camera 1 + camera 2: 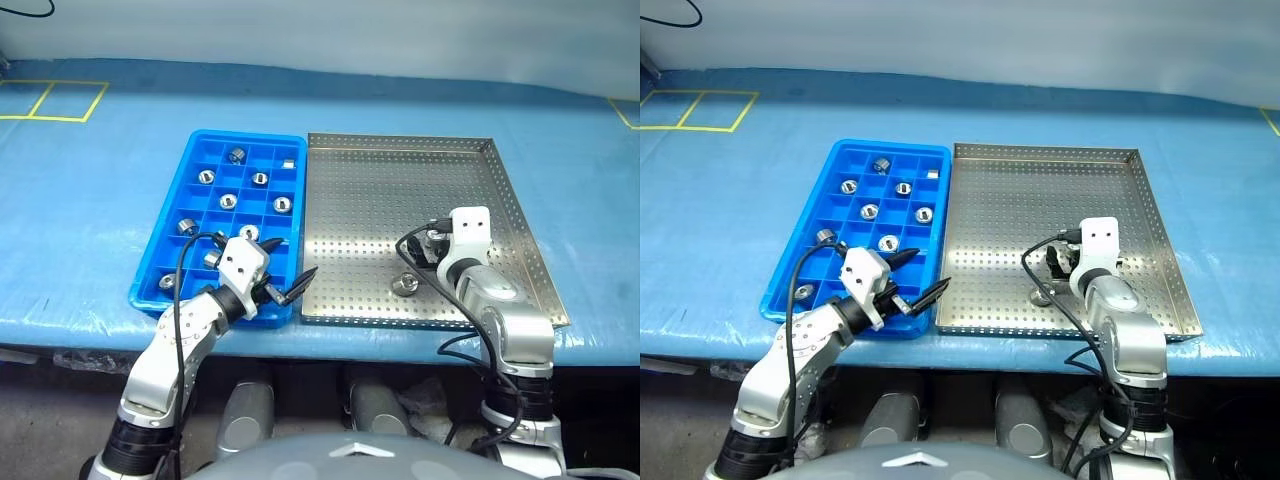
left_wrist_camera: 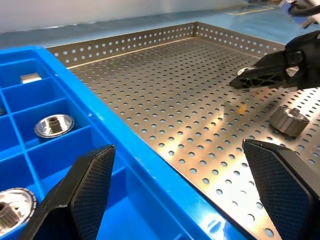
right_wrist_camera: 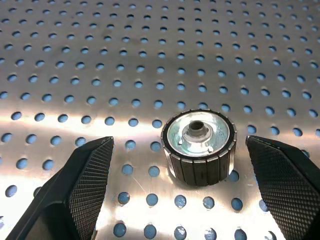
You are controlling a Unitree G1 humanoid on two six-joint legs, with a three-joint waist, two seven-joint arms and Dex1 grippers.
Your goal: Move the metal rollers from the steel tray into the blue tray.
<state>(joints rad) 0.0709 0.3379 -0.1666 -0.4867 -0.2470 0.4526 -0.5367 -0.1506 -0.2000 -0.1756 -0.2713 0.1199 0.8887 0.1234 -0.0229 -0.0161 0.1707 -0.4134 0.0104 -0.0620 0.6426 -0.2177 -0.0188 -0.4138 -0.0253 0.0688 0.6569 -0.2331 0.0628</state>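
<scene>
One metal roller (image 3: 198,145) stands on end on the steel tray (image 1: 400,180), near its front edge. My right gripper (image 3: 179,145) is low over the tray and open, one finger on each side of this roller, touching nothing. Another roller lies just to the left of the right gripper (image 1: 422,255). The blue tray (image 1: 250,136) sits against the steel tray's left side, with several rollers (image 1: 237,154) lying singly in its compartments. My left gripper (image 1: 293,258) hovers open and empty over the blue tray's near right corner, pointing towards the steel tray.
Both trays rest on a table under a blue sheet (image 1: 560,130), near its front edge. Yellow tape lines (image 1: 60,100) mark the sheet at the far left. The steel tray has a low perforated rim (image 2: 125,42). A small silver piece (image 1: 288,165) lies in one far compartment.
</scene>
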